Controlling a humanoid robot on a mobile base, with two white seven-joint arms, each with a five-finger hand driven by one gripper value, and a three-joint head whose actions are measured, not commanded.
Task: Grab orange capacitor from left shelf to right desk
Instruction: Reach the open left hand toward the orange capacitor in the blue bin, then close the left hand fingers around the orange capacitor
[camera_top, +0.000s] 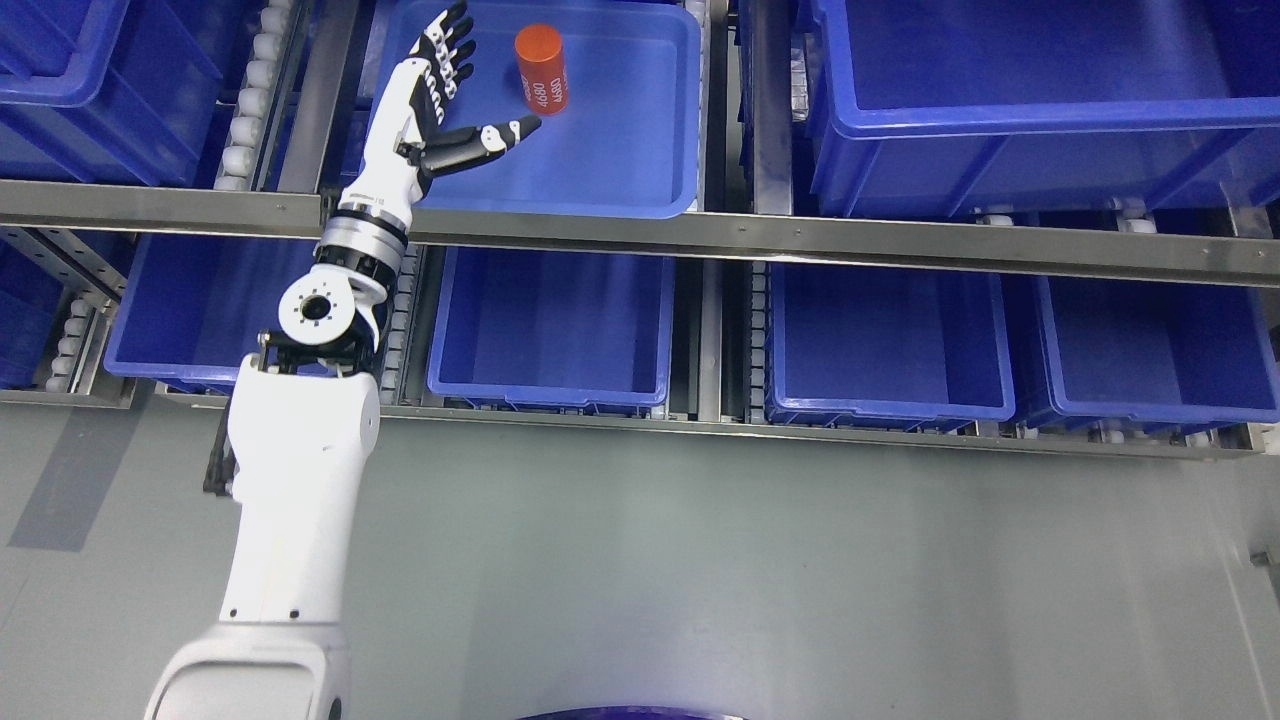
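An orange cylindrical capacitor (541, 68) with white print stands in a shallow blue tray (640, 170) on the upper shelf level. My left hand (470, 85) reaches over the tray's left part, just left of the capacitor and apart from it. Its fingers (450, 40) are spread upward and the thumb points right, below the capacitor. The hand holds nothing. The left arm comes up from the lower left. The right arm is out of view.
A metal shelf rail (800, 235) crosses in front of the tray. Deep blue bins (1000, 120) stand at the upper right and upper left, and several blue bins (555, 330) sit on the lower level. Grey floor (750, 580) lies below.
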